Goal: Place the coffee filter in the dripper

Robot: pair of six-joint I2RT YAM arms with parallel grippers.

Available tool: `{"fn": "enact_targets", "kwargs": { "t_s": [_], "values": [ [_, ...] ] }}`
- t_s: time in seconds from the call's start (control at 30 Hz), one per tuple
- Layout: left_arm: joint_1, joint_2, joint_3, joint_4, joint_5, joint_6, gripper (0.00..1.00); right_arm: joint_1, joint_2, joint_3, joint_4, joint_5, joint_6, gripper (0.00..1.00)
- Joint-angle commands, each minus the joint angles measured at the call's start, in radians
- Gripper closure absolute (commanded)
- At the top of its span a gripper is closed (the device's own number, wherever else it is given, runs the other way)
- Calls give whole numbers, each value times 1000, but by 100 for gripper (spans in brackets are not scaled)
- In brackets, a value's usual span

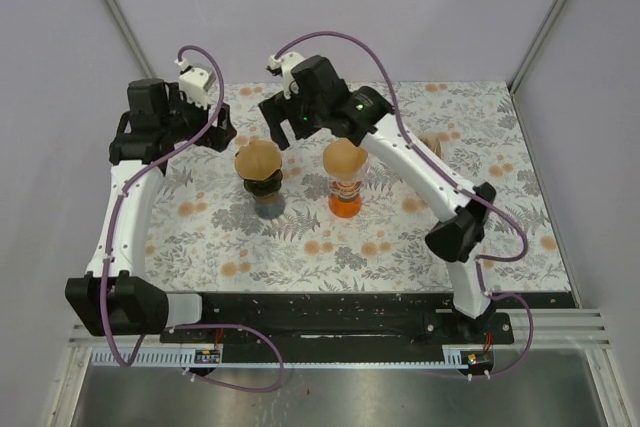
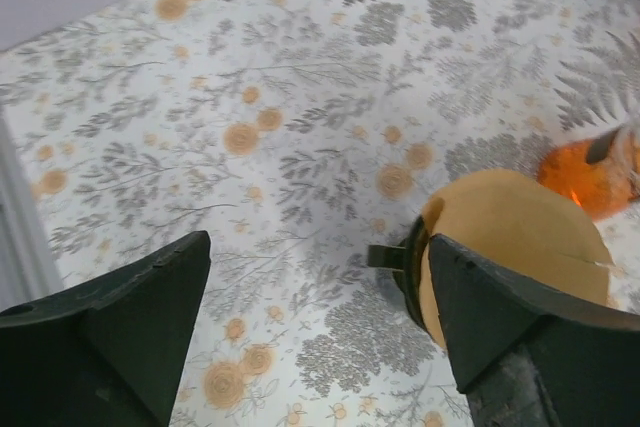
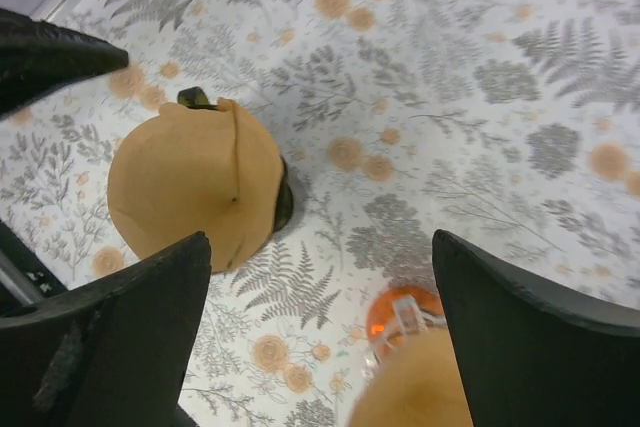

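Note:
A brown paper coffee filter (image 1: 258,159) sits like a dome on a dark dripper (image 1: 266,199) at mid table. A second brown filter (image 1: 345,159) sits on an orange dripper (image 1: 344,203) to its right. My left gripper (image 1: 216,133) is open and empty, up and left of the dark dripper. In the left wrist view (image 2: 320,247) the filter (image 2: 510,227) lies by the right finger. My right gripper (image 1: 277,125) is open and empty, above and behind the two drippers. The right wrist view (image 3: 320,247) shows the filter (image 3: 195,182) on the dark dripper (image 3: 284,203) and the orange dripper (image 3: 398,315).
The flower-patterned table cover (image 1: 400,247) is framed by grey walls with metal posts at the back corners. A small brown thing (image 1: 436,142) is partly hidden behind the right arm. The black base rail (image 1: 330,312) runs along the near edge.

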Motion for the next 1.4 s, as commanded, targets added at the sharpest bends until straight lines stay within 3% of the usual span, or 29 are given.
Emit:
{"fn": "enact_targets", "kwargs": {
  "t_s": [0.0,0.2,0.3,0.47,0.67,0.87,1.07,1.37],
  "values": [
    [23,-95,5,106,-189,-98,2,-54,-248,-98,10,192,-33,1],
    [49,-203,-142,266,-410,-155,1,-359,-550,-518,128,171,85,1],
    [77,-226,-236,327,-461,-162,1,-549,-745,-767,249,115,140,1],
    [147,-220,-357,413,-470,-207,1,-761,-897,-1063,383,134,174,1],
    [233,-244,-545,574,-351,-277,1,-881,-959,-1318,557,197,203,0],
    [240,-266,-751,795,-383,-336,1,-913,-1020,-1506,740,241,185,1],
    [241,-229,-828,855,-331,-359,1,-913,-1074,-1657,913,247,157,1],
    [241,-221,-885,931,-284,-379,1,-913,-1060,-1766,1029,233,160,1]
  ]
}}
